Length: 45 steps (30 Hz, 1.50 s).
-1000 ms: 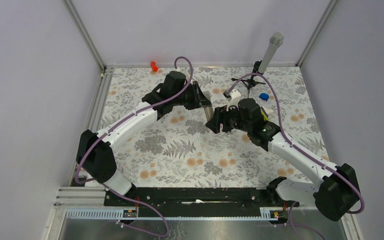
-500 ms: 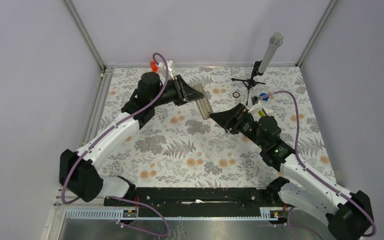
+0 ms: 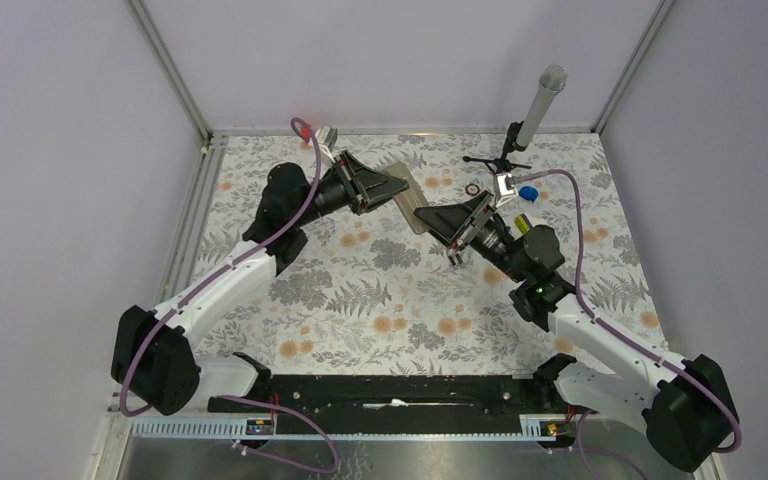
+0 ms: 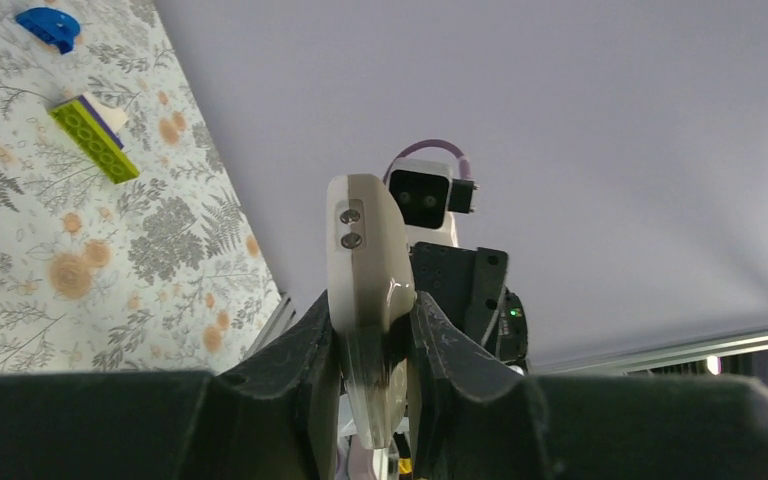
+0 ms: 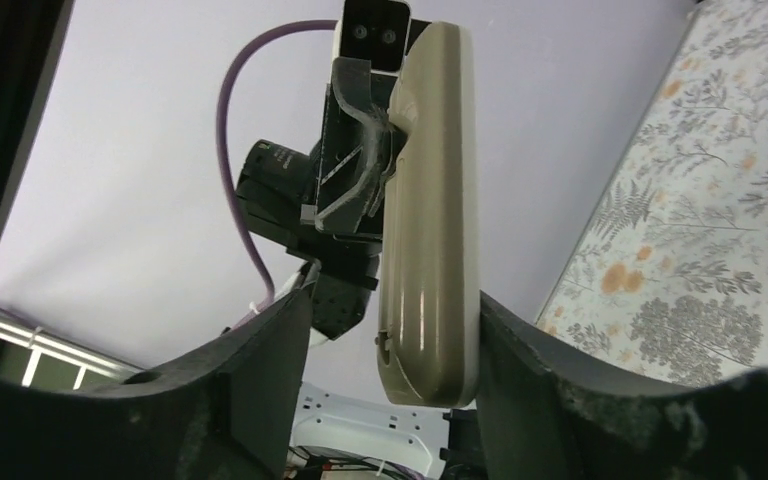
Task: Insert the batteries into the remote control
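A cloth printed with grey ferns and orange flowers (image 3: 360, 300) covers the table. At upper right of the overhead view, a black tripod stand (image 3: 503, 160) carries a tilted grey cylinder (image 3: 550, 85). A small dark ring (image 3: 473, 189) lies just left of the stand's foot and a blue piece (image 3: 528, 192) just right of it. In the left wrist view, a yellow-green studded bar with a white end (image 4: 95, 125) lies at upper left. A small red object (image 3: 300, 126) sits at the far edge.

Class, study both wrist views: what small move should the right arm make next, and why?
Probably close the right gripper on the remote control. Its free end sits between the open fingers, with a gap on one side, while the left gripper clamps the other end.
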### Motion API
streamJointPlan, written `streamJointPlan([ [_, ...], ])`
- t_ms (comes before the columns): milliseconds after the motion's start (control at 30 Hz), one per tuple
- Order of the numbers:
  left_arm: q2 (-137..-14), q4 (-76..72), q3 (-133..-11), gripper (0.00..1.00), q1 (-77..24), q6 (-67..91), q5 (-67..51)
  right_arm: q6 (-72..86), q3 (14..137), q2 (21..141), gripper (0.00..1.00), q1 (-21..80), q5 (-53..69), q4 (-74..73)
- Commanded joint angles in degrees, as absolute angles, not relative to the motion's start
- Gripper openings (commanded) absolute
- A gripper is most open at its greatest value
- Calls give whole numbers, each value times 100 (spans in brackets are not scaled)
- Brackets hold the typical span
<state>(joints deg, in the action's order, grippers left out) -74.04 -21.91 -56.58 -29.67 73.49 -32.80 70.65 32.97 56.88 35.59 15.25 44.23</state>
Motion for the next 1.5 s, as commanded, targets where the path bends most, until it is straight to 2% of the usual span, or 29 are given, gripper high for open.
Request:
streamJointPlan([
  [0,-7024,-3168,-5566,0,-2944,7769,-3184,7191,3605,5764,60,3593,1917,5218],
  [100,-7041,-3234,-5606,1,-2944,7822,-3341,7119,3571,5792,44,3592,1847,5210],
  [133,-7040,-3250,-5607,4,-2944,7829,-3399,7076,3560,5799,35,3594,1799,5204],
  [233,-7034,-3235,-5615,20,-2944,7668,-3576,6804,3576,5807,21,3595,1752,5071],
  [300,-7142,-3030,-5813,38,-2873,7289,-3932,6286,3770,5746,18,3595,1878,4408],
  [367,-7229,-2227,-6157,49,-2767,6750,-4277,5785,3908,5619,17,3594,1940,3758],
  [500,-7159,-1209,-6439,58,-2630,5796,-4594,5035,4113,5385,17,3594,2292,2912],
  [667,-7260,-1089,-6516,54,-2383,5539,-5783,4806,4325,5335,17,3595,2647,2358],
  [933,-7131,-712,-6456,50,-2183,5212,-5937,4992,4509,5540,17,3594,3131,2273],
  [1033,-7099,-698,-6417,40,-2086,5212,-5995,5008,4527,5530,17,3595,3138,2210],
  [1233,-7031,-723,-6281,29,-1975,5223,-6084,5117,4517,5586,17,3587,3210,2232],
  [1300,-7016,-772,-6230,18,-1977,5238,-6120,5144,4540,5642,18,3595,3309,2213],
  [1367,-6984,-811,-6179,13,-1978,5230,-6113,5153,4581,5712,19,3594,3383,2119],
  [1400,-6973,-812,-6157,15,-1978,5217,-6128,5151,4594,5740,19,3595,3422,2092],
  [1433,-6966,-802,-6145,23,-1978,5202,-6145,5150,4602,5766,19,3595,3456,2067],
  [1467,-6957,-763,-6144,37,-1978,5166,-6161,5150,4617,5781,19,3588,3483,2022],
])
